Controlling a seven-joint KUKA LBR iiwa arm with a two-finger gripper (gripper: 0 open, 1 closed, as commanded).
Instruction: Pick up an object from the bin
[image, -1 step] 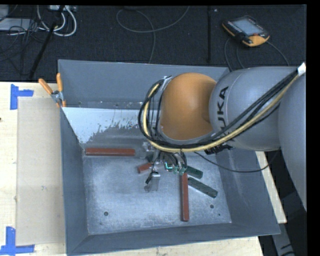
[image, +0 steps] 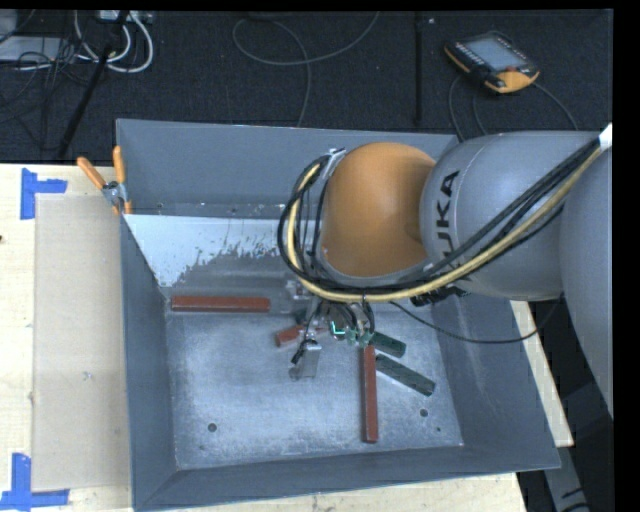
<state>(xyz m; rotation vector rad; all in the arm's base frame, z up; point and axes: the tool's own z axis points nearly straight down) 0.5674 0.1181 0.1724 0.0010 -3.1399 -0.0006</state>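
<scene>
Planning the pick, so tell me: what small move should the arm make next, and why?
Probably a slight nudge toward the small reddish piece, then down: the gripper hangs low mid-bin right next to it, while the long brown stick and dark green bars lie farther off.

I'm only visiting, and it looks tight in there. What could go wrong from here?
The gripper hangs low by a small reddish-brown piece near the middle of the bin; it might nudge the piece aside rather than catch it. The long reddish-brown stick and the dark green pieces lie close beside it, so it could knock or drag one along.
</scene>
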